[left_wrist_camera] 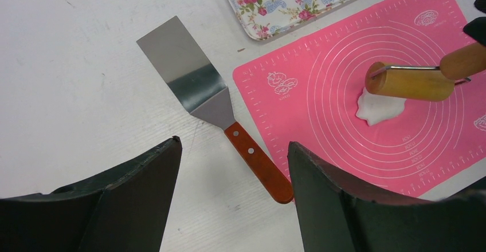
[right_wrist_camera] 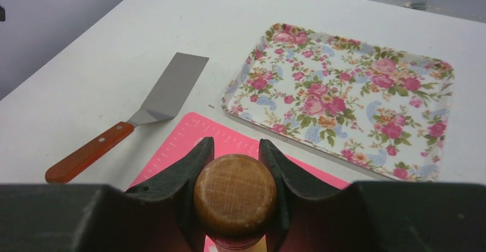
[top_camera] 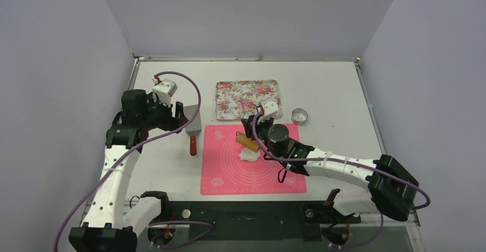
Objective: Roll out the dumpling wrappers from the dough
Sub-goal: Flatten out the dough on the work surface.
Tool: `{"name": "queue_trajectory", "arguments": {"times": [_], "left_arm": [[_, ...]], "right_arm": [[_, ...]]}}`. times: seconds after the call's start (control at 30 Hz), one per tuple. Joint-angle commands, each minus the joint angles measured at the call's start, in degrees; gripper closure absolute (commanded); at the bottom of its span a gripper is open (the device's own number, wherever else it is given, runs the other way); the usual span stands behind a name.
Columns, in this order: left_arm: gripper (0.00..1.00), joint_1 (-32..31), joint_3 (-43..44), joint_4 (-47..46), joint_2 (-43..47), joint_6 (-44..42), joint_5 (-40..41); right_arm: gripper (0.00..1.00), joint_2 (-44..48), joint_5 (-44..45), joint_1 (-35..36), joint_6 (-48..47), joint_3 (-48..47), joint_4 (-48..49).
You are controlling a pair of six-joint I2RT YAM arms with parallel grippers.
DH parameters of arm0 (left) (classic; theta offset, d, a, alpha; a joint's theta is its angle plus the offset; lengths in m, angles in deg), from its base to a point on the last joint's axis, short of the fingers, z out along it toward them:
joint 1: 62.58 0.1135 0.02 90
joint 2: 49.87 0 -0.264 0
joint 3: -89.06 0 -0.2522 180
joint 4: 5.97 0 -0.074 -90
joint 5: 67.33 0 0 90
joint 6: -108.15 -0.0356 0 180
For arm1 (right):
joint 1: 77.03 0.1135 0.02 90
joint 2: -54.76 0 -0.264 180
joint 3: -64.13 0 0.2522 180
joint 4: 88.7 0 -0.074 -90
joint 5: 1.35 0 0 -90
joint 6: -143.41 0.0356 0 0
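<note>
Firmly pinching the rounded wooden end of the rolling pin [right_wrist_camera: 235, 197] in the right hand [right_wrist_camera: 235, 149], one finger pressed to each side. Just below that hand, on its near side in the overhead view, resting the pin's barrel [left_wrist_camera: 410, 83] on the dough [left_wrist_camera: 378, 106]. Finding the dough as a small white lump, partly flattened, around the middle rings of the pink mat [top_camera: 269, 174]. Reading the barrel's long axis as running roughly left to right across the mat, slightly slanted. So probably rolling square to it, away from and back toward the arm bases, with no reach needed. Seeing no neat round wrapper anywhere yet. Farther out, hovering the left hand [left_wrist_camera: 234, 146], spread wide and holding nothing, above the spatula [left_wrist_camera: 212, 100] on the bare tabletop [top_camera: 332, 86], well apart from the dough. Beyond the mat, leaving the flowered tray [top_camera: 246, 99] and the metal ring cutter [top_camera: 300, 115] alone. Clearly work for the right hand, by far the nearer.
</note>
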Motion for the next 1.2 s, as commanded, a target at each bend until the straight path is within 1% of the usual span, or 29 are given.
{"name": "queue_trajectory", "arguments": {"times": [0.0, 0.1, 0.23, 0.4, 0.53, 0.63, 0.77, 0.97, 1.07, 1.17], "left_arm": [[0.34, 0.6, 1.2, -2.7, 0.5, 1.1, -2.0], [0.34, 0.7, 1.2, -2.6, 0.6, 1.2, -2.1], [0.34, 0.8, 1.3, -2.3, 0.7, 1.1, -2.0], [0.34, 0.9, 1.2, -2.2, 0.6, 0.9, -1.9], [0.34, 1.0, 1.5, -2.4, 0.4, 0.9, -1.9], [0.34, 1.0, 1.5, -2.5, 0.4, 1.0, -2.0], [0.34, 1.2, 1.7, -2.5, 0.4, 1.1, -2.2], [0.34, 1.3, 1.9, -2.2, 0.5, 1.2, -2.3], [0.34, 1.3, 2.0, -2.2, 0.6, 1.1, -2.3], [0.34, 1.4, 1.9, -2.0, 0.6, 1.0, -2.4]], "right_arm": [[1.0, -3.5, -3.7, 0.9, 3.7, -1.1, 6.2], [1.0, -7.5, -4.1, 0.7, 4.0, -1.6, 7.9], [1.0, -10.3, -4.5, -1.4, 4.3, -1.8, 9.1], [1.0, -10.5, -3.3, -3.9, 4.0, 0.5, 9.4], [1.0, -8.8, -2.3, -4.9, 3.3, 2.6, 9.3], [1.0, -8.4, -3.1, -4.4, 3.9, 2.6, 8.7], [1.0, -9.9, -2.9, -0.6, 4.8, 1.5, 9.2], [1.0, -11.4, -3.9, 1.2, 6.1, 0.2, 8.7], [1.0, -11.1, -2.2, 1.3, 5.2, 0.9, 7.9], [1.0, -8.4, -1.8, -2.0, 4.3, 1.5, 6.2]]}}
